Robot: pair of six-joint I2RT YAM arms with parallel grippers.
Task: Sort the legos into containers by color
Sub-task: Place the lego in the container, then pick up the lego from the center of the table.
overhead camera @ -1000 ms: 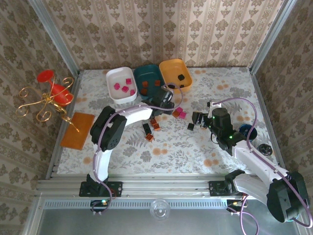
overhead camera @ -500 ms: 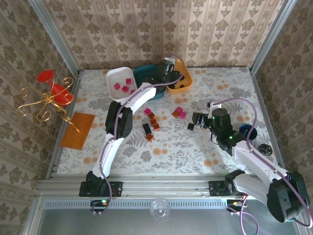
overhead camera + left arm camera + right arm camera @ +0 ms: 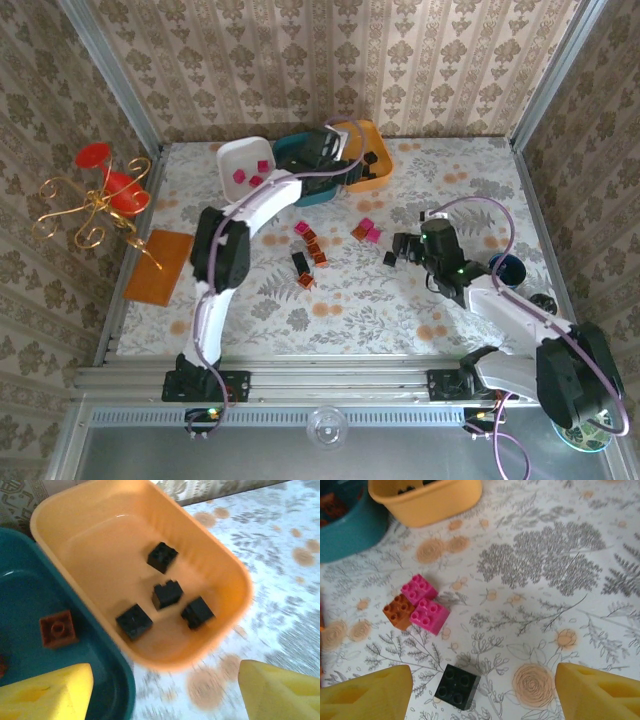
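**Jaws wide on both arms, nothing held**

The orange tray [image 3: 50, 505] holds four black legos [image 3: 167, 594]. The teal tray [image 3: 25, 605] touching it has an orange-red lego [image 3: 58, 628]. The left gripper [image 3: 165, 695] hangs above them, spread and empty. The right gripper [image 3: 484, 682] gapes over a loose black lego [image 3: 457, 686] near two pink legos [image 3: 429, 615].

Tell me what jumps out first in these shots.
The orange tray at the back holds four black legos, with the open left gripper hanging near it. Then come the loose legos in pink, orange and black on the table, one black lego close by the open right gripper.
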